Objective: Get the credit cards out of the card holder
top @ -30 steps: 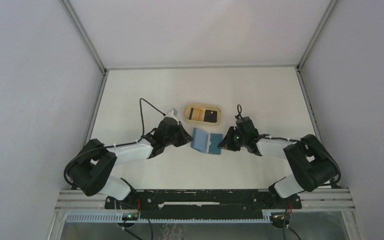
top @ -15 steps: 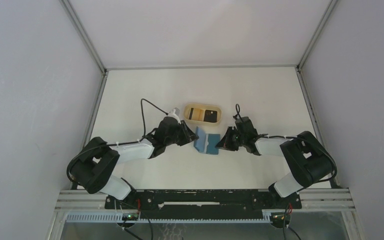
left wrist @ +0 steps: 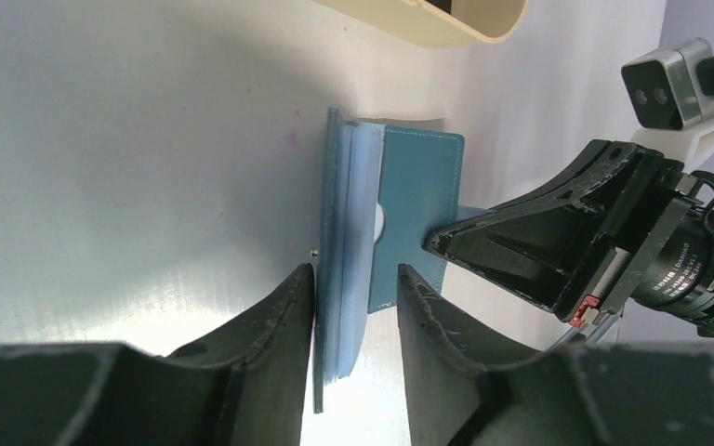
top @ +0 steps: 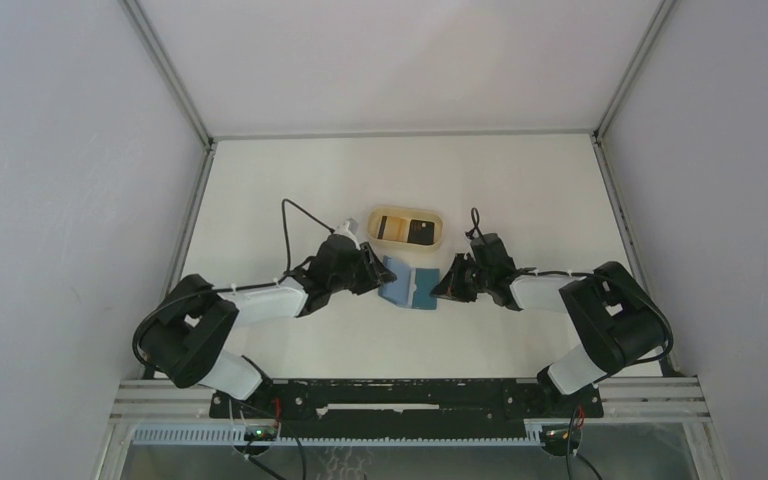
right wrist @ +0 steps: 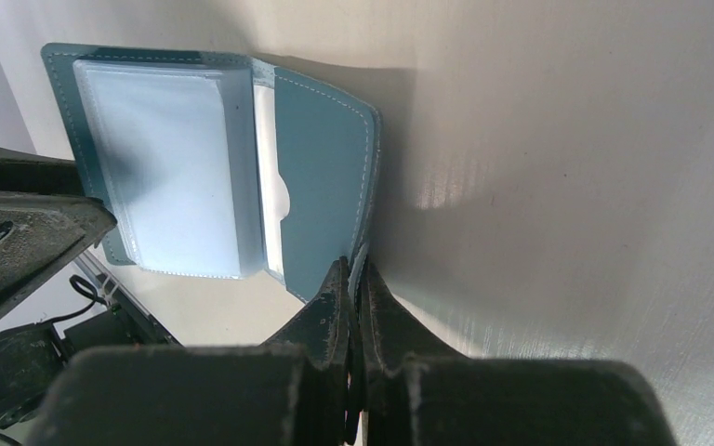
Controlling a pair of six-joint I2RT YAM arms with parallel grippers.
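Note:
The teal card holder (top: 412,285) lies open between my grippers. In the right wrist view its right flap (right wrist: 321,158) is teal with a pale strip at the slot mouth, and its left half carries pale-blue clear sleeves (right wrist: 172,167). My right gripper (right wrist: 353,267) is shut on the right flap's edge. In the left wrist view the left flap (left wrist: 344,232) stands on edge between my left gripper's (left wrist: 354,271) jaws: one finger touches it, the other is apart. A tan card (top: 392,228) and a black card (top: 422,232) lie in the beige tray.
The beige oval tray (top: 406,212) sits just behind the card holder; its rim shows at the top of the left wrist view (left wrist: 428,23). Both arms reach in low from either side. The enclosure walls stand far off.
My left gripper has opened partway around the card holder's left flap. My right gripper has kept its pinch on the right flap.

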